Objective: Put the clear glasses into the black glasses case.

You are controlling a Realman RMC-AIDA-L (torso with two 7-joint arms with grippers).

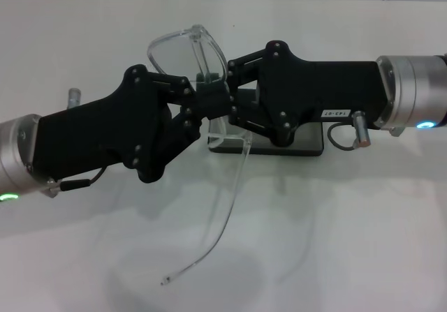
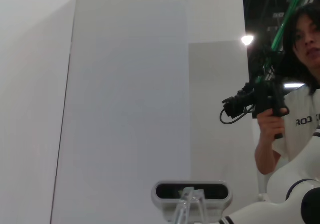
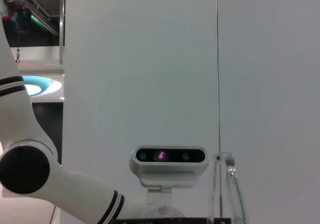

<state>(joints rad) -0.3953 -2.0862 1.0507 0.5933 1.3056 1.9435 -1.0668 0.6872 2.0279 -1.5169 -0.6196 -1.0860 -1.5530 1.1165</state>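
Held up over the white table in the head view are the clear glasses (image 1: 187, 49), one lens uppermost and one long thin arm (image 1: 225, 214) hanging down toward the front. My left gripper (image 1: 197, 104) reaches in from the left and my right gripper (image 1: 221, 94) from the right. They meet at the frame, each shut on the clear glasses. The black glasses case (image 1: 311, 146) lies on the table under the right gripper, mostly hidden by it. Clear plastic shows at the edge of the left wrist view (image 2: 188, 207) and the right wrist view (image 3: 233, 190).
The white table (image 1: 349, 242) runs to a pale wall at the back. Both wrist views look across at the other arm's wrist camera (image 3: 169, 159). A person (image 2: 300, 98) holding a camera stands off to one side in the left wrist view.
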